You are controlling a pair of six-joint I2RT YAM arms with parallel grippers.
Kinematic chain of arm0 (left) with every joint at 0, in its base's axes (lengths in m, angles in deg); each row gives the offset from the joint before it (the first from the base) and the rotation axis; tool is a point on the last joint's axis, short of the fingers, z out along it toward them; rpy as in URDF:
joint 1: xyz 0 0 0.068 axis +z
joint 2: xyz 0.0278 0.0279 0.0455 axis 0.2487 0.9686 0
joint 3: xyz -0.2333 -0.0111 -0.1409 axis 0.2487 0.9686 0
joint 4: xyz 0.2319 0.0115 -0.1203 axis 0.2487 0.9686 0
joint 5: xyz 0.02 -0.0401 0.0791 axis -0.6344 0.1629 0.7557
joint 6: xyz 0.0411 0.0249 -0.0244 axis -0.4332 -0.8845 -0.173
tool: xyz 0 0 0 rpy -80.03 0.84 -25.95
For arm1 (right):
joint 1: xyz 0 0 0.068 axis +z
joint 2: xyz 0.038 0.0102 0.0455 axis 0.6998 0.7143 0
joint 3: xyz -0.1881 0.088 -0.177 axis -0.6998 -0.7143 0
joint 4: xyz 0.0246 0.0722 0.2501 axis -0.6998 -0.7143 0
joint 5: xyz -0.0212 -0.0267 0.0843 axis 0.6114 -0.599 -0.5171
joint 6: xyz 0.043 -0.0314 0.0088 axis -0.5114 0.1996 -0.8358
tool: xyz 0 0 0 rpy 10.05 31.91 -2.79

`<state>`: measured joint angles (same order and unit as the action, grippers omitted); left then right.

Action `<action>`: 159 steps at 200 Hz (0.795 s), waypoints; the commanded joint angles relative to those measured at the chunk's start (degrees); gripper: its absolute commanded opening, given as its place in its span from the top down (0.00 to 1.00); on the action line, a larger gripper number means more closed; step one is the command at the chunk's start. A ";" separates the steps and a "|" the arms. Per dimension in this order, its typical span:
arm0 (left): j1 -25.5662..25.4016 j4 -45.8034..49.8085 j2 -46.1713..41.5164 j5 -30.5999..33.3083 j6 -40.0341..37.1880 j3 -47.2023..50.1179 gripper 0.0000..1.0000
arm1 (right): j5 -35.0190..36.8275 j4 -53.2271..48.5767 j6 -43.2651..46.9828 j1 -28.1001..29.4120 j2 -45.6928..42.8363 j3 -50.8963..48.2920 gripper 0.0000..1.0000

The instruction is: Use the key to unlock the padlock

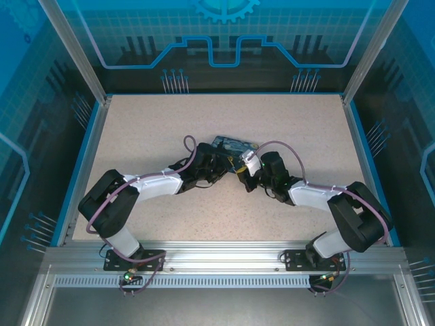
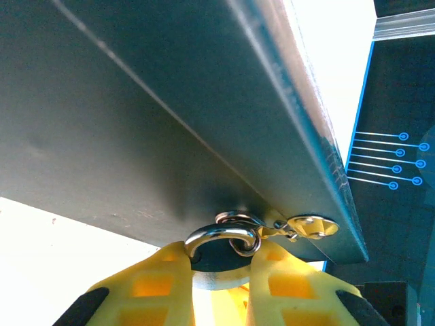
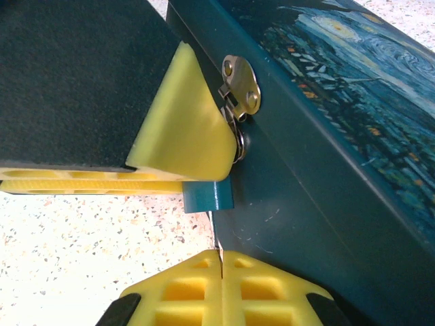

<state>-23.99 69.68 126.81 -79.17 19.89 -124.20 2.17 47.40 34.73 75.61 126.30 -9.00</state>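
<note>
the padlock (image 3: 208, 197) hangs on the front face of the box, its small blue-teal body poking out just under the metal hasp (image 3: 242, 83). in the left wrist view its silver shackle (image 2: 221, 236) curls through the hasp loop, with the dark body (image 2: 216, 255) right below it. the left claw (image 2: 217, 272) is closed down on that body, one yellow finger on each side; from the right wrist view one of those fingers (image 3: 183, 129) presses against the lock from the left.

the key (image 3: 218, 238) is a thin metal sliver standing upright just below the padlock, its tip reaching the underside of the body; whether it has gone into the keyway is too small to tell. the right claw (image 3: 221, 261) is fully closed, pinching the key between its two yellow pads.

the box (image 3: 326, 102) is dark teal with a swirling blue-and-yellow night-sky painting on its lid. it sits near the middle of the speckled tabletop (image 1: 170, 122), where both arms meet at its near side (image 1: 234, 143).
</note>
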 commanded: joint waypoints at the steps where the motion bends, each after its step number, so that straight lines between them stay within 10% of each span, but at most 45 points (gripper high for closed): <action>1: -1.33 -0.63 -1.40 -7.29 0.91 -0.78 1.00 | -0.35 6.13 0.48 0.94 -0.96 1.39 1.00; 159: -1.28 -2.21 -0.76 -8.33 1.07 0.29 1.00 | -8.02 5.00 -1.92 -0.88 -3.09 2.73 1.00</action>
<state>-23.88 68.92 126.79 -81.03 21.33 -124.20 -0.10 45.04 34.05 74.70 124.04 -9.00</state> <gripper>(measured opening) 0.181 0.048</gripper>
